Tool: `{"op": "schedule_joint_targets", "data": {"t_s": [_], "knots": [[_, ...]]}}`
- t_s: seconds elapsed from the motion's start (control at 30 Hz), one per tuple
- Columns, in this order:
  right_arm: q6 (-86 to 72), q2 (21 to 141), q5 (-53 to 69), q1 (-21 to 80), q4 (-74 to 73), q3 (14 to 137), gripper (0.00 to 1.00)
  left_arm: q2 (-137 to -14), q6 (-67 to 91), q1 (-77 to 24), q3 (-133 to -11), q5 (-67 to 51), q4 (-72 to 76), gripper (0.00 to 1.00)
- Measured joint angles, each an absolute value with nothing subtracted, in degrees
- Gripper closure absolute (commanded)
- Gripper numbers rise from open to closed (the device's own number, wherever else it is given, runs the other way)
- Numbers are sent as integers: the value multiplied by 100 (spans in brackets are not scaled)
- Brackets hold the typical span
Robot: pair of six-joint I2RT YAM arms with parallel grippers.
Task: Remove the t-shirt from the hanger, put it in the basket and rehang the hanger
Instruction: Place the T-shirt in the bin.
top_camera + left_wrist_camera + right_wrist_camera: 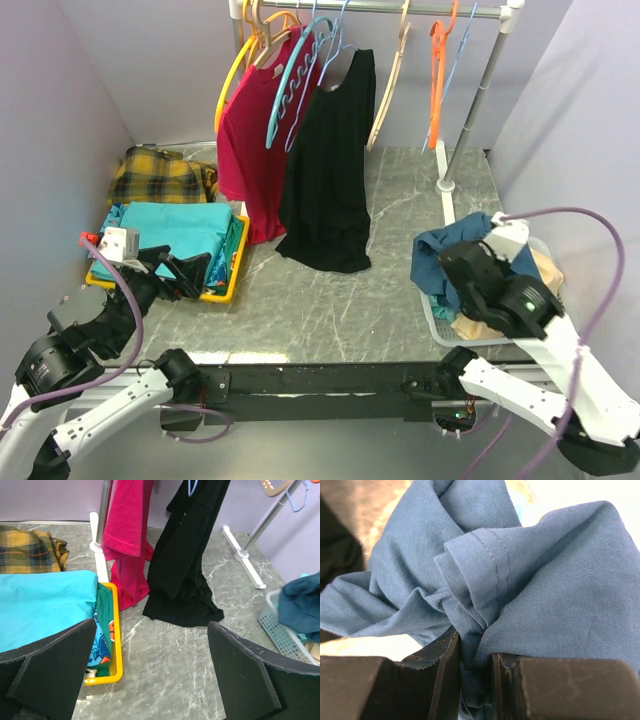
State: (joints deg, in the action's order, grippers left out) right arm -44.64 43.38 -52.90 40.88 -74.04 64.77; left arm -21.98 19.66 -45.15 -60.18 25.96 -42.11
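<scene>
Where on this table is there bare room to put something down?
Bare marble table lies between the yellow bin and white basket, in front of the black garment; more between that garment and the rack foot. Crowded: the bin, and the basket, where the right gripper pinches the blue t-shirt.

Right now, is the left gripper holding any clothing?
No, the left gripper stands wide open with nothing between its jaws.

Matt blue knit cloth of the t-shirt (560, 585) (double-stitched hem) between the right gripper's (475, 657) scuffed, matt black pads (445, 672).
</scene>
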Motion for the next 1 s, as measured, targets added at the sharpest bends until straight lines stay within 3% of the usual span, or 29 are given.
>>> {"op": "schedule_joint_targets", "data": {"t_s": [0.23, 0.6, 0.8, 0.9, 1.0], "knots": [[-4241, 4873, -4357, 2620, -6093, 5542, 100, -2198, 1984, -4515, -6018, 2508, -4110, 1], [-5459, 4038, -3695, 1636, -5107, 4228, 100, -2200, 1981, -4515, -5924, 2392, -3959, 0], [-6125, 4160, -3350, 1321, -4670, 3573, 100, -2257, 2045, -4515, -5795, 2370, -3874, 1], [-6495, 4198, -3262, 1306, -4445, 3256, 89, -2311, 2053, -4515, -5795, 2370, -3830, 0], [-6716, 4169, -3227, 1286, -4283, 3063, 61, -2346, 2053, -4515, -5795, 2359, -3769, 0]]}}
